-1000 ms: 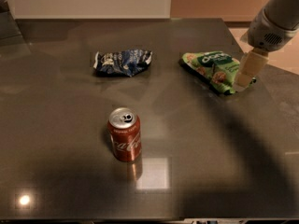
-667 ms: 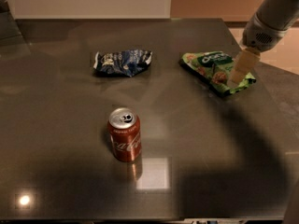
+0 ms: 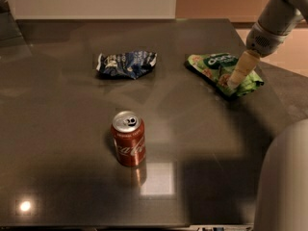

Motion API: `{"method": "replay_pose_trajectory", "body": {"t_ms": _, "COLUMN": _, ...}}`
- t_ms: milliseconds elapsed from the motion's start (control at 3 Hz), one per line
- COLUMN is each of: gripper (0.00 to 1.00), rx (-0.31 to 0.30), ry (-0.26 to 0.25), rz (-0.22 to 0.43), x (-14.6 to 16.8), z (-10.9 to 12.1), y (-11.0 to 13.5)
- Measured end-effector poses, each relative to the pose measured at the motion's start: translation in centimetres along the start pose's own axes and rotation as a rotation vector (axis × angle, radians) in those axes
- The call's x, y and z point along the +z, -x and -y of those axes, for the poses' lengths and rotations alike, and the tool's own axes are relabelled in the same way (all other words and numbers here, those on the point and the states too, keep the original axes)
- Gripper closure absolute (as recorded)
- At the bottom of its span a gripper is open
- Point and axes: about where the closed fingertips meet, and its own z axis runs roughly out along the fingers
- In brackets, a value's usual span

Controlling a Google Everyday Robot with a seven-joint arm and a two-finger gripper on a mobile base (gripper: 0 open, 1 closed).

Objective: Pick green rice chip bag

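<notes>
The green rice chip bag (image 3: 216, 69) lies flat on the dark table at the right rear, bright green with a darker band and white lettering. My gripper (image 3: 234, 83) reaches down from the upper right on its grey arm. Its tan fingers sit over the right half of the bag, with the tips low at the bag's surface. The fingers hide part of the bag under them.
A dark blue wrinkled snack bag (image 3: 126, 64) lies at the table's middle rear. A red soda can (image 3: 128, 138) stands upright at the centre front. The table's right edge (image 3: 269, 88) runs close behind the green bag. A grey part of the robot (image 3: 284, 182) fills the lower right corner.
The gripper has moved left and down, from the bag's right edge to over its right half. The bag, can and blue bag have not moved.
</notes>
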Motion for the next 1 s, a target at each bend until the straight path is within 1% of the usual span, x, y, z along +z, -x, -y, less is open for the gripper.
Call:
{"method": "replay_pose_trajectory", "body": {"t_ms": 333, "gripper": 0.00, "rx": 0.074, "ry": 0.012, "rz": -0.023, "x": 1.3, "z": 0.8, "y": -0.3}}
{"method": "replay_pose_trajectory", "body": {"t_ms": 667, "gripper": 0.18, "rx": 0.139, "ry": 0.037, "rz": -0.046, "x": 2.4, "z": 1.1, "y": -0.2}}
{"method": "replay_pose_trajectory", "body": {"t_ms": 1000, "gripper": 0.42, "rx": 0.169, "ry": 0.055, "rz": -0.051, "x": 2.7, "z": 1.0, "y": 0.4}}
